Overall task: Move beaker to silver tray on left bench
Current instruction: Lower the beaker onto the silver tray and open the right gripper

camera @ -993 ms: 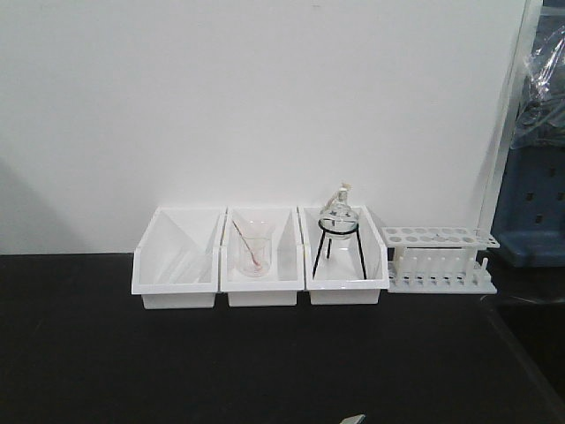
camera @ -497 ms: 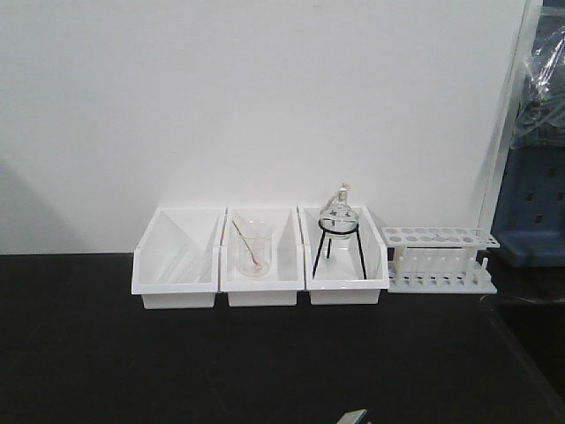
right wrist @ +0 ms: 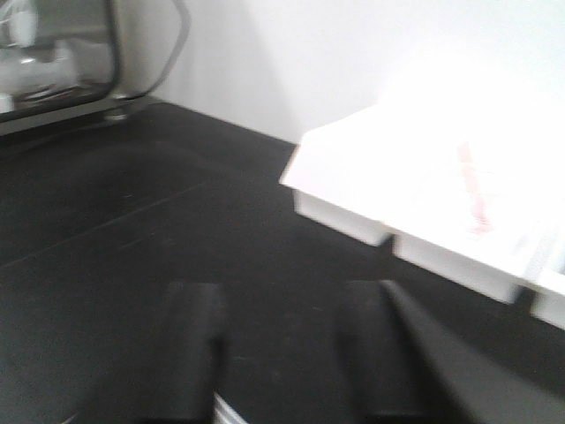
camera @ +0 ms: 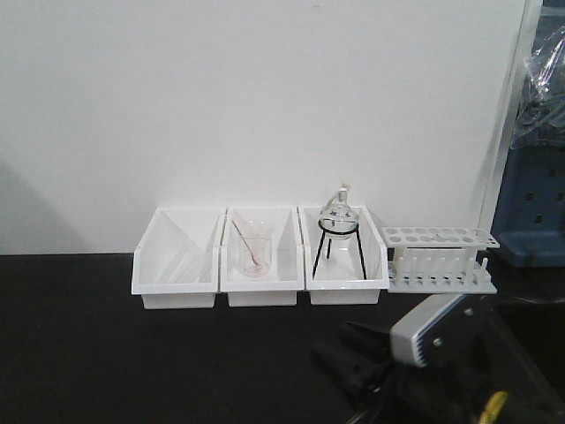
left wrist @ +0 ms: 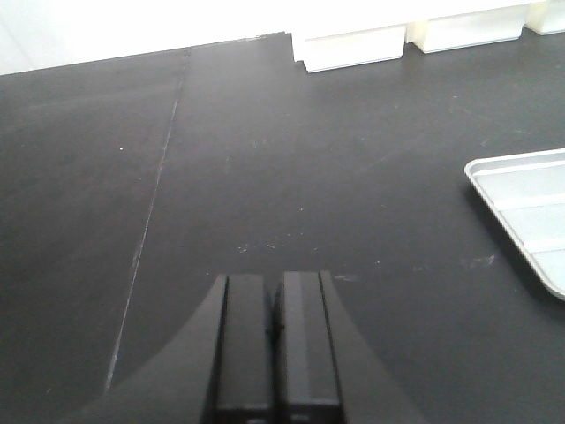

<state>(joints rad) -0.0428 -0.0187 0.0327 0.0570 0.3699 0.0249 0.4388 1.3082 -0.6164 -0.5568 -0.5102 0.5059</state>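
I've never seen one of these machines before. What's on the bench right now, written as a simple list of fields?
Surface: black bench top
Bins: three white bins in a row against the wall
Left bin: looks empty
Middle bin: beaker with a pinkish rod
Right bin: round flask on a black wire stand
Beside bins: white test tube rack
Tray: silver tray, corner seen in the left wrist view
Left gripper: jaws shut, holding nothing
Right gripper: jaws open, holding nothing
Small clear beaker: in the middle bin

Plain white wall (camera: pixel 265 106) behind; black benchtop (camera: pixel 106 353) below; blue cabinet (camera: pixel 534 208) seen at right.
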